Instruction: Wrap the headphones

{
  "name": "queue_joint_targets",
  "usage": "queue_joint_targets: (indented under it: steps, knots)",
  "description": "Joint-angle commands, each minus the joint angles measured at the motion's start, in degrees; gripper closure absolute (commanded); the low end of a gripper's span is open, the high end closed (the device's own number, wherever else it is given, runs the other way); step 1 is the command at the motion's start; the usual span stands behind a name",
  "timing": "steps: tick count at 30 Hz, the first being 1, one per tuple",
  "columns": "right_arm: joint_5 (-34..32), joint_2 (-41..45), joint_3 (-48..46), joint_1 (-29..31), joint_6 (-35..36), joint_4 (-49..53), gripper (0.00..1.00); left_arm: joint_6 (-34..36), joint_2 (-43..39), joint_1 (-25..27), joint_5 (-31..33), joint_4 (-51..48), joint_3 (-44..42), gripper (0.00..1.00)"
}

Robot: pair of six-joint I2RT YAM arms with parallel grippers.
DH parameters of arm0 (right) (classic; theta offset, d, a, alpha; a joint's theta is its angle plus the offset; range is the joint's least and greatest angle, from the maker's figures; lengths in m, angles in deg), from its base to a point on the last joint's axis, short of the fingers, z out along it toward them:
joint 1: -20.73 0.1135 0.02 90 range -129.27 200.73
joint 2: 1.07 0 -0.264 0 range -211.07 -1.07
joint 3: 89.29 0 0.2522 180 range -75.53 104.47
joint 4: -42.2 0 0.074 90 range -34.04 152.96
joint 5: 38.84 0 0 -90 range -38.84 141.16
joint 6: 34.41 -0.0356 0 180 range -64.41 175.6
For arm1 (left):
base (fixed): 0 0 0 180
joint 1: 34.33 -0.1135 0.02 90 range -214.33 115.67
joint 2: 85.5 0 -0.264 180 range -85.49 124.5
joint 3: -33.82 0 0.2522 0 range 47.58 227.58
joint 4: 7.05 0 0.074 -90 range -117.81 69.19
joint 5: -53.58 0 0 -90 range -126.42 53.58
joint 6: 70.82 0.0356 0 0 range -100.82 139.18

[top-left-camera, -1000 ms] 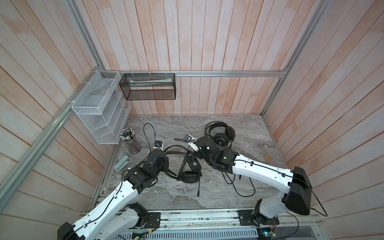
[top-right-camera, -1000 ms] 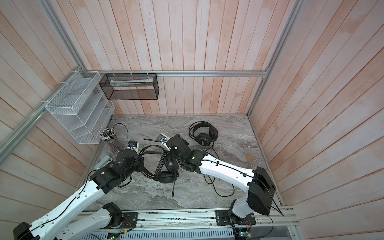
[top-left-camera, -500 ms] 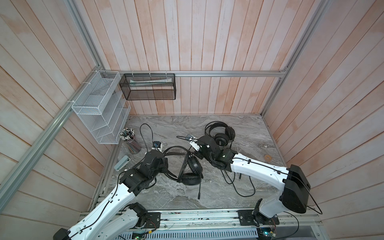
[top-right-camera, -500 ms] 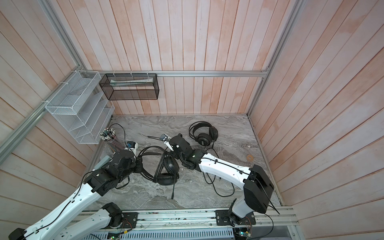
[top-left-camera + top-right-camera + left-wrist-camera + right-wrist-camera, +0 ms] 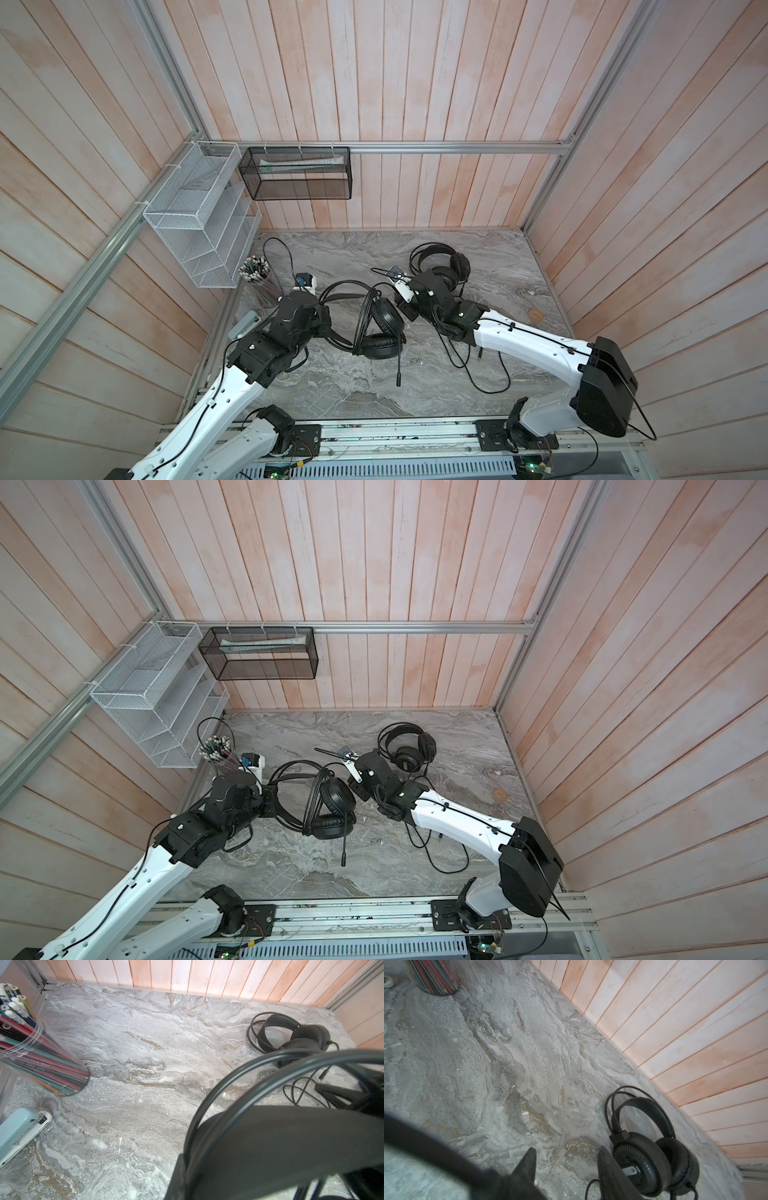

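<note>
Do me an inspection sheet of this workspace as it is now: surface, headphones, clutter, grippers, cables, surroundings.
Surface: grey marbled tabletop, one small brown mark.
Job's things: mic headset mid-table, partly wrapped; grille headset lying at the back, unwrapped.
Clutter: pencil cup, stapler, both at the left edge.
Grippers: left gripper shut on the mic headset's headband; right gripper open, holding nothing.
Cables: cable turns wound round the mic headset; loose cable on the table by the right arm; thin loop above the table is the left arm's own cable.
Surroundings: plank walls, white wire rack, black mesh basket.
</note>
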Motion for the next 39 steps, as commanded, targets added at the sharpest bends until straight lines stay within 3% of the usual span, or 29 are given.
queue_joint_targets:
  steps: [1, 6, 8, 10, 17, 26, 32, 39]
  knots:
    - [2.1, 3.4, -1.4, -2.0, -4.2, -0.5, 0.42, -2.7, 0.2, -1.7, -3.6, 2.9, 3.1, 1.0]
    - [-0.9, 9.2, -2.7, -6.9, -9.4, 0.2, 0.24, -3.2, 2.3, -3.8, -4.6, 2.3, 3.3, 1.0]
    - [-4.9, 11.3, -3.1, -8.1, -12.0, 0.2, 0.09, -3.5, 3.5, -4.7, -4.5, 2.5, 3.3, 1.0]
    - [-7.8, 13.7, -3.7, -9.7, -14.8, 0.3, 0.01, -3.8, 5.0, -5.4, -4.5, 2.8, 3.6, 1.0]
    - [-10.9, 23.0, -9.5, -13.4, -24.1, -3.7, 0.01, -4.3, 12.1, -7.9, -1.6, 6.1, 4.8, 1.0]
    - [-10.8, 30.2, -21.8, -13.5, -29.7, -11.4, 0.01, -2.6, 24.8, -8.6, 0.9, 15.5, 7.5, 1.0]
    - [-8.9, 33.5, -28.8, -13.6, -31.3, -17.2, 0.01, 5.6, 32.8, -8.9, -2.9, 19.0, 12.2, 1.0]
    - [-8.2, 36.9, -33.2, -13.5, -31.0, -21.1, 0.01, 20.9, 38.8, -9.6, -7.1, 21.5, 17.5, 1.0]
